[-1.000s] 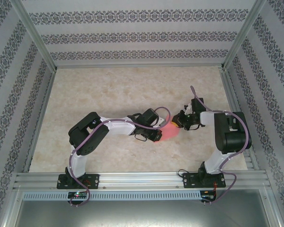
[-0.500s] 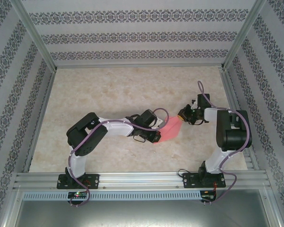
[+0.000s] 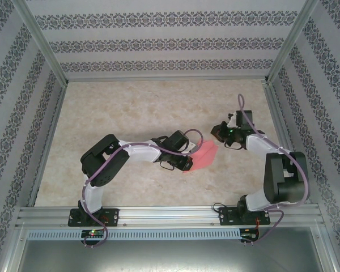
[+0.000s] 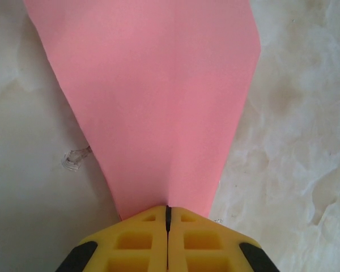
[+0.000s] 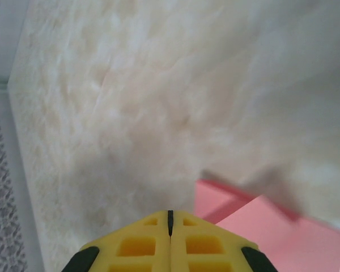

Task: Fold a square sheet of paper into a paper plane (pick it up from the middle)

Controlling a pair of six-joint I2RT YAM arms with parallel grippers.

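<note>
Since a second ago the right gripper (image 3: pixel 215 134) has lifted off the pink paper (image 3: pixel 204 154) and drawn off up and to the right. It now stands apart from the sheet's far end, where before it met the left arm over it. Its elbow has swung out toward the near right corner, while the left arm has hardly shifted. The paper, flat and folded between the two tools earlier, still lies so on the table (image 3: pixel 130 107) near the middle, just right of the left wrist.

From the left wrist I see the left gripper (image 4: pixel 168 211) clamped on the narrow end of the paper, its yellow ribbed fingers (image 4: pixel 136 241) pressed together. The sheet is thin, matte and smooth, and it widens away from the grip into a blunt wedge with one slanted corner. A faint crease runs up from the pinch.

From the right wrist, that gripper's yellow fingers (image 5: pixel 139 246) are pressed together on nothing. A folded pink edge lies below and to the right. The tabletop is pale, cloudy marble-patterned laminate.
</note>
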